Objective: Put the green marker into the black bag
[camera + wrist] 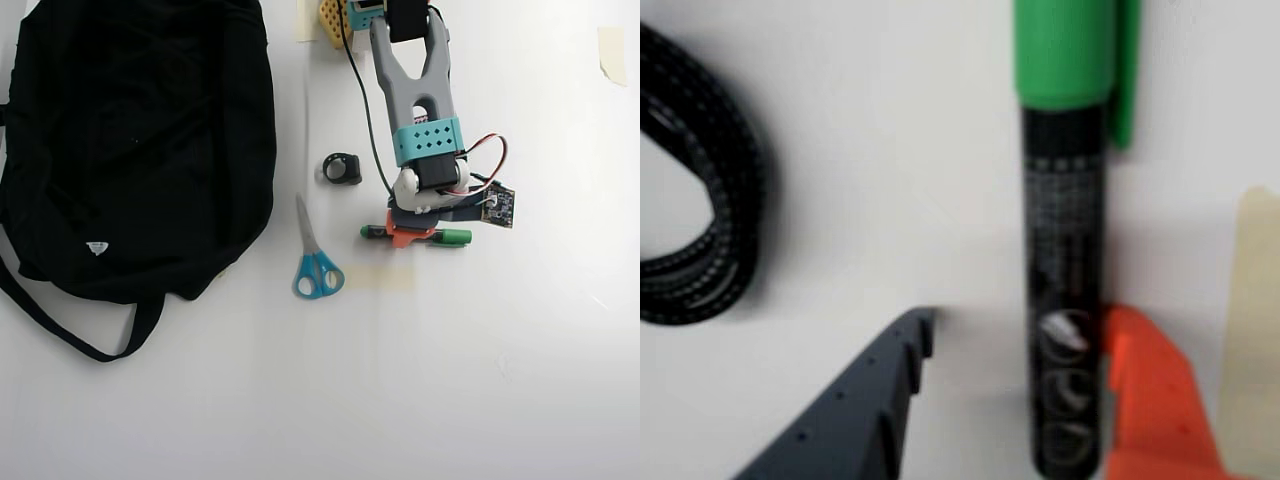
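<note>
white tabletop (520, 380) seen from overhead holds a big black bag (130, 140) at the left, blue-handled scissors (315, 262) near the middle, and to their right the green marker (452, 237) lying flat under the arm's gripper (408, 234), well apart from the bag. from the wrist view the marker (1065, 300) stands between a dark grey finger (855, 400) on the left and an orange finger (1155, 400) touching its right side, so the pincer is open around it, not yet closed. a coiled black cable (700, 210) lies at the left of that view.
</note>
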{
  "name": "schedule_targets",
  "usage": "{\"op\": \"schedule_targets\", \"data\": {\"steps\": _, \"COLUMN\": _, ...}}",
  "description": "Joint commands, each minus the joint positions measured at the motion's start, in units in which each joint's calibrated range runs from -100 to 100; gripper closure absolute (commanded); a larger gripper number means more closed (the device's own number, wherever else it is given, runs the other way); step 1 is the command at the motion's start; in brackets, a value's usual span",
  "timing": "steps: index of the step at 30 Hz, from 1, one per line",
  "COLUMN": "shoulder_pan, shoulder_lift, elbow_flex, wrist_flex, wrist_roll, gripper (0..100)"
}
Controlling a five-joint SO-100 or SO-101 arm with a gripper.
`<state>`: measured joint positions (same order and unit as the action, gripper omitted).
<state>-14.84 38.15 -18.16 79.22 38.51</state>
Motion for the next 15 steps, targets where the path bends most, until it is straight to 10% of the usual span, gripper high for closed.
{"op": "schedule_targets", "data": {"steps": 1, "shoulder_pan": 0.41, "shoulder_lift": -0.56, "elbow_flex": -1.97, "wrist_flex": 0.63, "wrist_roll": 0.24, "gripper": 80}}
{"op": "schedule_targets", "data": {"steps": 15, "shoulder_pan": 0.48, "shoulder_lift": -0.56, "elbow_flex": -1.97, "wrist_flex": 0.63, "wrist_roll": -0.02, "gripper": 81}}
